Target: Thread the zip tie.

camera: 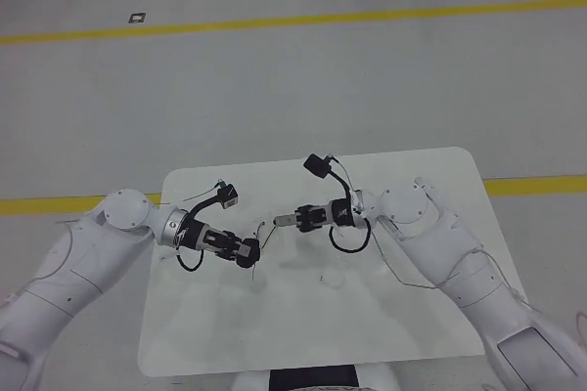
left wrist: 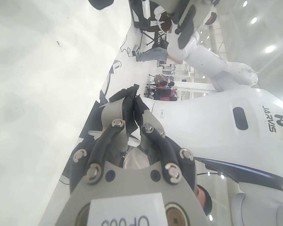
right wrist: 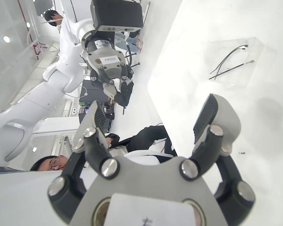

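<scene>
Black zip tie (right wrist: pixel 124 110), pinched in my left gripper (left wrist: pixel 133 105), whose pads are clenched on it above the white table (camera: pixel 411 303). I hold the strap out toward the other arm so an end is free for threading. My right gripper (right wrist: pixel 153 106) faces it from just beside, fingers spread wide and carrying nothing, placed, I judge, to take the loose end. Which end juts out is too thin to tell. Spare ties (right wrist: pixel 231 70) lie on a clear sheet (right wrist: pixel 259 48), well apart.
</scene>
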Controlling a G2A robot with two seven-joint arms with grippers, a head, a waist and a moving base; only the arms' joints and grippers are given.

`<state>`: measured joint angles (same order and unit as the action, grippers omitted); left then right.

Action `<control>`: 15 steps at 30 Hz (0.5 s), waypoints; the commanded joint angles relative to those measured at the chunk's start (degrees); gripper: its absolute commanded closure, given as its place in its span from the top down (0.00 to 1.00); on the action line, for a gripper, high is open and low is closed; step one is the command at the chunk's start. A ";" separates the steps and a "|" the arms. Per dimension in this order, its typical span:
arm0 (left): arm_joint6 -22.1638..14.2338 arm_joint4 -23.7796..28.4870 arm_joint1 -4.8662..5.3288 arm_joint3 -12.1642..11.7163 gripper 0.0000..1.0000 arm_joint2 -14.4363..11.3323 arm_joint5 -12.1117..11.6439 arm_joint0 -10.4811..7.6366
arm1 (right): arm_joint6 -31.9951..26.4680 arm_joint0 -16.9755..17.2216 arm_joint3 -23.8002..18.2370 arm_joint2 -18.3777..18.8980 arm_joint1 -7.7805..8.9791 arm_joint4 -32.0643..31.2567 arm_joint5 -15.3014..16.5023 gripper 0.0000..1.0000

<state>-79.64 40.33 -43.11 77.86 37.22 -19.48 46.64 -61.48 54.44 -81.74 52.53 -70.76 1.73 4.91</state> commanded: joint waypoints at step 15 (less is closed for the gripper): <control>0.00 0.00 0.00 0.00 0.00 0.00 0.00 0.00 | 1.39 -3.39 0.90 -2.10 -0.85 -0.32 -1.56 1.00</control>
<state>-79.64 40.33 -43.11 77.86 37.22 -19.48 46.64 -60.01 51.59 -80.79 50.61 -71.52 1.46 3.64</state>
